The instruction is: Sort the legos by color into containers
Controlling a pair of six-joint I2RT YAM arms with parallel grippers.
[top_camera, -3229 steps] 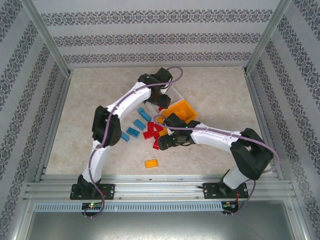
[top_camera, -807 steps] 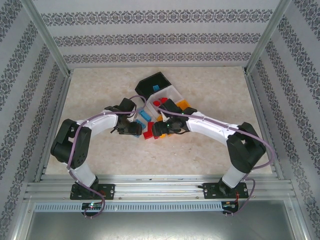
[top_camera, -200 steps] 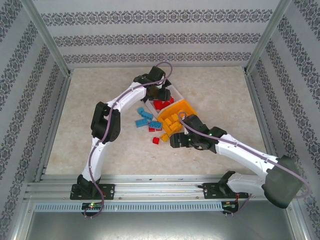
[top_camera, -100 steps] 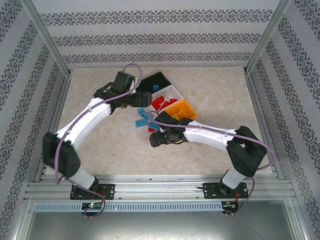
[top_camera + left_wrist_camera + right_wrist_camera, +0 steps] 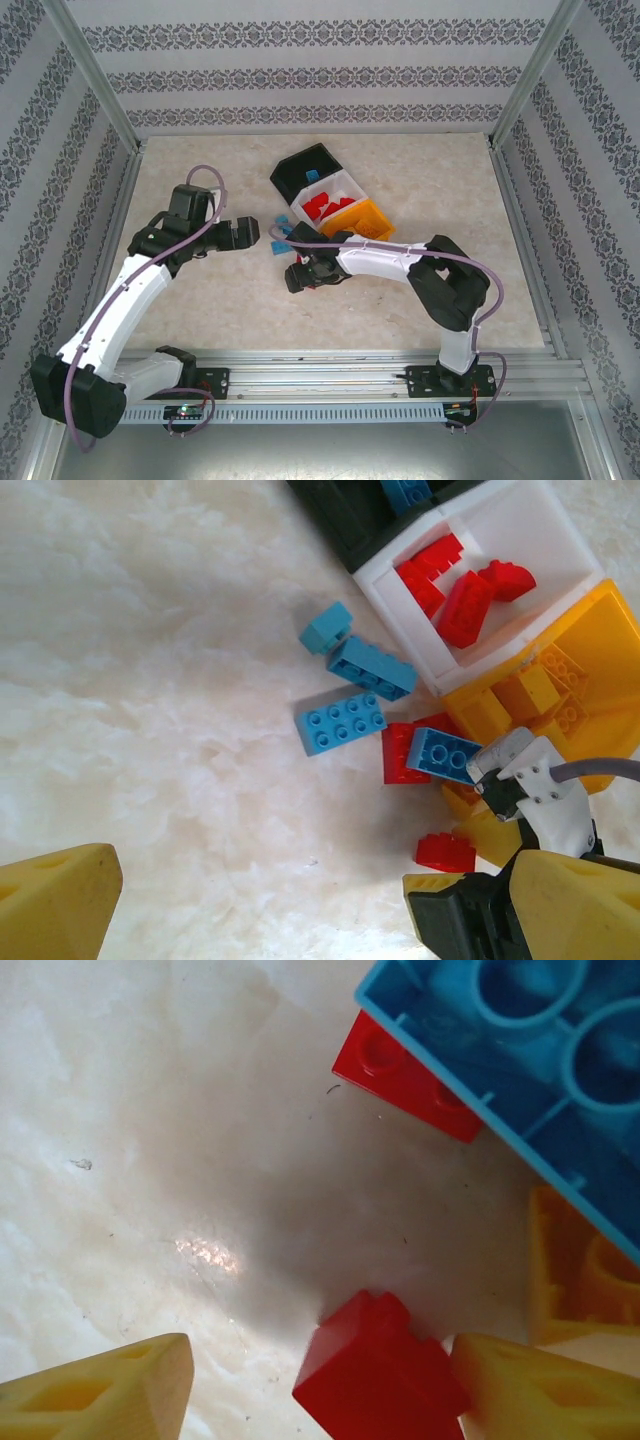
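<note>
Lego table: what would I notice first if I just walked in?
Three bins sit in a row in the middle: a black bin, a white bin holding red legos, and an orange-yellow bin. Beside them lie loose blue legos, and the right gripper is open around a small red lego.

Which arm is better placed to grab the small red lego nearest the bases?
Right. The right end effector has the small red lego between its open fingers. The left end effector, also open, sits apart from it.
</note>
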